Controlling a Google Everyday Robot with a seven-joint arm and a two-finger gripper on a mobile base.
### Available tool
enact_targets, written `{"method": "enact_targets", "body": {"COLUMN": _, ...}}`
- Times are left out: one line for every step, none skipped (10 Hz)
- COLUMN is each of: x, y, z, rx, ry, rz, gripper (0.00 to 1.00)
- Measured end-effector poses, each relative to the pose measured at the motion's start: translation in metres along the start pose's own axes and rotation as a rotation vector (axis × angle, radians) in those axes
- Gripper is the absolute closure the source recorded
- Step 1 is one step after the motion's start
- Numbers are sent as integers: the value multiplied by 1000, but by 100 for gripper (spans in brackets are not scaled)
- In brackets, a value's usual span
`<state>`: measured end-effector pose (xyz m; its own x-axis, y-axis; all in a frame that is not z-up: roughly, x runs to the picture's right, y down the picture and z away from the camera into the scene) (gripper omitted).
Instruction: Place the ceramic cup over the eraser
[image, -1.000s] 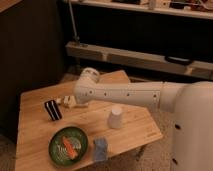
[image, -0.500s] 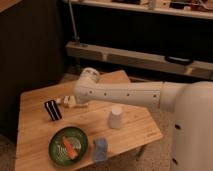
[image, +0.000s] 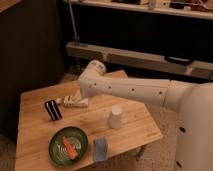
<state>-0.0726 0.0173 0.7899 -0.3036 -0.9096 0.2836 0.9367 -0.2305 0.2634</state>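
**Step in hand:** approach. The small white tapered ceramic cup (image: 115, 117) is being left ungrasped mid-table, well apart from the black, white-striped rectangular eraser (image: 53, 110).

**Gripper (image: 76, 96):** being held well above the flat white printed box (image: 76, 103), jaws apart, empty.

**Next move:** a reach rightward to the cup is being called for.

**Change from the earlier frame:** none is being shown.

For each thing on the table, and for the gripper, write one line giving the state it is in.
ceramic cup: standing free on the table, apart from the eraser.
eraser: uncovered, untouched.
gripper: open, holding nothing, well above the white box.
white box: lying flat.
green plate: holds an orange item.
blue pad: lying flat near the front edge.
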Motion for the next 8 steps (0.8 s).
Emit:
{"method": "enact_targets", "body": {"x": 5, "y": 36, "z": -11, "rx": -15, "ry": -20, "rz": 20, "gripper": 20}}
{"method": "enact_targets", "body": {"x": 6, "y": 62, "z": -18, "rx": -19, "ry": -38, "rz": 35, "gripper": 20}}
{"method": "enact_targets", "body": {"x": 6, "y": 81, "z": -21, "rx": -22, "ry": -59, "rz": 44, "gripper": 20}}
{"method": "enact_targets", "body": {"x": 6, "y": 94, "z": -23, "rx": -19, "ry": -89, "rz": 49, "gripper": 20}}
{"method": "enact_targets", "body": {"x": 4, "y": 99, "z": -23, "rx": -15, "ry": -121, "rz": 48, "gripper": 20}}
{"method": "enact_targets", "body": {"x": 0, "y": 100, "z": -24, "rx": -14, "ry": -145, "rz": 46, "gripper": 20}}
{"method": "enact_targets", "body": {"x": -8, "y": 95, "z": -26, "rx": -13, "ry": -178, "rz": 38, "gripper": 20}}
{"method": "enact_targets", "body": {"x": -20, "y": 88, "z": -26, "rx": -11, "ry": -208, "rz": 41, "gripper": 20}}
